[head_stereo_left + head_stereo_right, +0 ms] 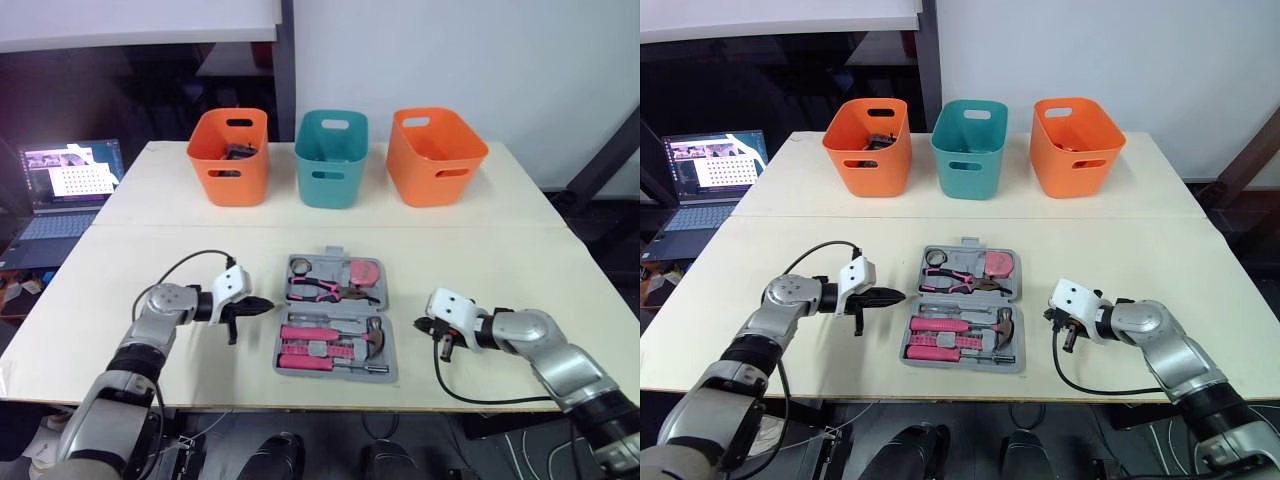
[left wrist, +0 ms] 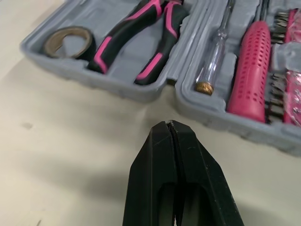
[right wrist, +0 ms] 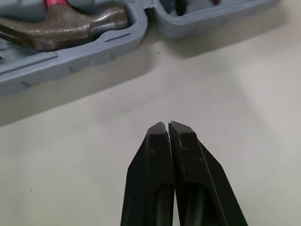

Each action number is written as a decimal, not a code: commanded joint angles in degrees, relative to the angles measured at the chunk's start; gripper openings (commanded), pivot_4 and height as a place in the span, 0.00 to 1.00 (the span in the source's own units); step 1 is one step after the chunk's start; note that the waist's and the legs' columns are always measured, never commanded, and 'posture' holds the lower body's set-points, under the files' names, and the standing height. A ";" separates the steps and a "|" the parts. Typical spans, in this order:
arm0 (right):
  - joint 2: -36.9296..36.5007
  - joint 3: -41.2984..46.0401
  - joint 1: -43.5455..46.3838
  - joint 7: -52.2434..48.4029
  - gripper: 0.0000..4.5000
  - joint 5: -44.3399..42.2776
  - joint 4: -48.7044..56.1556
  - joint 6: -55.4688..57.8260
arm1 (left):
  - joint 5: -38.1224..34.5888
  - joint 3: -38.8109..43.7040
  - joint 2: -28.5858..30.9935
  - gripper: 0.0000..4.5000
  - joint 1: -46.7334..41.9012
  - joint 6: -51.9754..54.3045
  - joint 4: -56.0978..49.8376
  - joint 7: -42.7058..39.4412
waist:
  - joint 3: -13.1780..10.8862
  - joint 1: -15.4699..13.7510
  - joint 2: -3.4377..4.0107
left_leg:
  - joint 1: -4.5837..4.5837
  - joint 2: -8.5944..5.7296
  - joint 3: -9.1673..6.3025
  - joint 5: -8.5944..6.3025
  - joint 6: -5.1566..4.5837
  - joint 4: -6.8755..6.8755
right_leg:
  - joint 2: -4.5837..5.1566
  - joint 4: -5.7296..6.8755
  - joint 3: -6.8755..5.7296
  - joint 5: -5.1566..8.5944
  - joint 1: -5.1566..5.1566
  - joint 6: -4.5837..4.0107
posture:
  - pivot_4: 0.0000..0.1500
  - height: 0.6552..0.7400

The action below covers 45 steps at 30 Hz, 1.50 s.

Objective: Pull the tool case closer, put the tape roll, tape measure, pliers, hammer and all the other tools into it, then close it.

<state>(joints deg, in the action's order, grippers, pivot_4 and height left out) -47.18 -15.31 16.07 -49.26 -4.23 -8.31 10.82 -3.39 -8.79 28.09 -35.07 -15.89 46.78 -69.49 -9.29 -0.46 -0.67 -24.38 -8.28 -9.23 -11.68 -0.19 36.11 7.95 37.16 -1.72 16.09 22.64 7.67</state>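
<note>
The left end effector (image 1: 262, 306) has its two black fingers pressed together on nothing. It hovers just left of the tool case (image 2: 108, 80), level with the hinge line between the two halves, and points right at it. That forearm reaches in from the near left with the elbow bent. The right end effector (image 1: 424, 324), also pressed together and empty, sits just right of the case beside its near half and points left. Its arm comes in from the near right.

The case lies open and flat on the counter (image 1: 500, 250). Its two halves are stacked near to far, and its near wall is close to the counter's front edge. The tools lie crosswise. In the near half, the hammer (image 1: 340, 335) has its head toward the right wall, with a pink screwdriver (image 1: 310, 360) nearer than it. In the far half, the pliers (image 1: 325, 291) have their handles toward the left, the tape roll (image 1: 300, 266) sits far left and the tape measure (image 1: 363, 271) far right.

Bare counter flanks the case on both sides. Well beyond the case stand an orange bin (image 1: 228, 155), a teal bin (image 1: 331, 158) and a second orange bin (image 1: 435, 155).
</note>
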 commanded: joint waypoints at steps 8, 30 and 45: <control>8.28 -1.59 10.72 -4.11 0.02 5.14 -13.92 -8.65 | 3.48 -1.89 -4.21 0.00 -3.80 -5.56 5.61 1.97 | 0.01 0.51 0.02 | 0.01 -0.01 -0.05 0.02 0.03 -0.02 | -0.05 0.04 0.01 -0.03 -0.01 0.01 | 1.00 1.00; 14.95 -1.79 12.16 -7.88 0.02 7.96 -16.59 -11.05 | 6.40 -1.68 -5.49 0.00 -3.06 -8.09 11.21 6.30 | 0.09 1.10 0.12 | 0.36 -0.03 -0.18 0.05 0.08 -0.05 | -0.11 0.07 0.04 -0.07 -0.25 0.04 | 1.00 1.00; 15.91 -2.35 9.92 -9.43 0.02 7.80 -11.57 -8.62 | 4.44 -1.65 -6.58 0.00 -0.04 -7.01 7.20 2.15 | 0.10 1.27 0.12 | 0.37 -0.04 -0.18 0.04 0.08 -0.08 | -0.10 0.06 0.05 -0.07 -0.26 0.04 | 1.00 1.00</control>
<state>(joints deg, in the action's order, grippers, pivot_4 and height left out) -33.02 -15.96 26.71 -56.74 4.38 -23.73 2.57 1.32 -8.97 22.92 -36.95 -22.83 56.29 -64.45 -9.20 0.80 -0.55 -24.02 -8.32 -9.41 -11.64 -0.11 36.01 7.85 37.22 -1.67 16.02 22.38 7.72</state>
